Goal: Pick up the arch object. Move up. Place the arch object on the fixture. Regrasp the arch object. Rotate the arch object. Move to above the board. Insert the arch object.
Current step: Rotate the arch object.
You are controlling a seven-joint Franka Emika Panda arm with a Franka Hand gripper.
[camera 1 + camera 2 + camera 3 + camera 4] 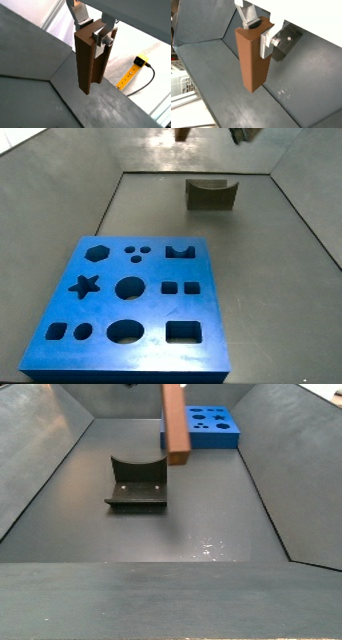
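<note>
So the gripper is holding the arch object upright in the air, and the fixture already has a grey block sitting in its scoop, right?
Not quite. The fixture has nothing in its scoop, as both side views show. The rest stands: the gripper holds the arch object upright, clear of the floor, in both wrist views.

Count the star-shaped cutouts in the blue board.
1. In a side view the board has one star cutout near its left edge, below the hexagon. The gripper holds the arch object up, away from the board.
</note>
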